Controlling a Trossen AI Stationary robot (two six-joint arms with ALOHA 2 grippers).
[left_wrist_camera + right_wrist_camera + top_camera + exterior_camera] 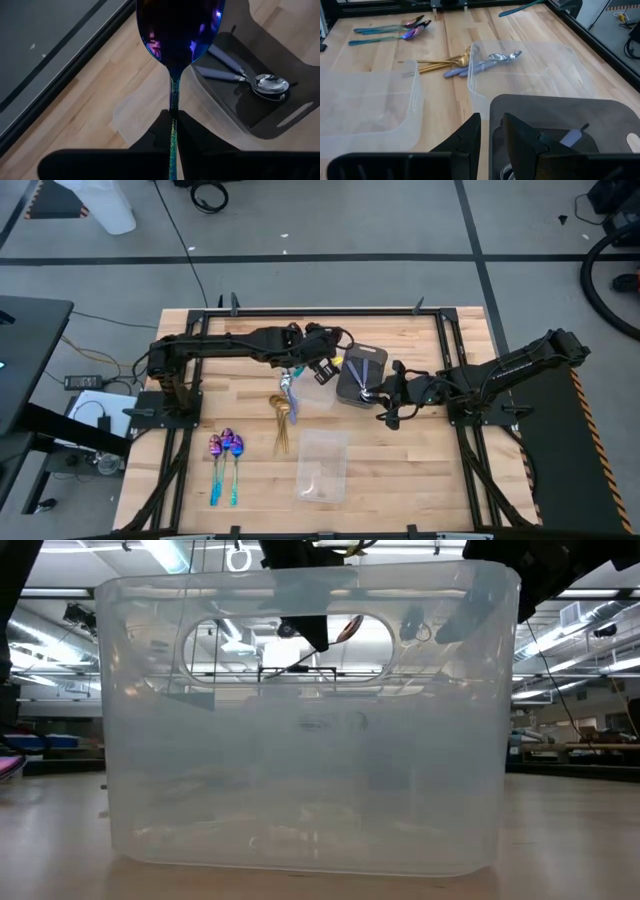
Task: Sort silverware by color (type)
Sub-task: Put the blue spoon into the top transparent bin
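Note:
My left gripper (325,370) is shut on an iridescent purple-blue spoon (180,30), held in the air over the far middle of the table, next to the dark grey tray (352,388). That tray holds silver spoons with pale handles (240,75). My right gripper (385,395) is at the tray's right side, partly open and empty. On the table lie purple-blue spoons (225,452), gold spoons (282,415) and silver spoons (485,62), the last beside a clear tray (530,70). My left gripper pinches the spoon's slim handle (172,112) between its two fingers, which lie along the handle. The bowl sticks out ahead of the fingertips. The fingers slant down from the table's left, and the spoon is lifted clear of the table. My right gripper has nothing between its fingers, which are above the dark grey tray. It comes from the table's right, slanting slightly down. The tray sits on the table.
A second clear tray (322,465) lies near the table's front middle and fills the low view (310,720). Black frame rails (330,310) run along the table's edges. Bare wood shows at the front right (420,470).

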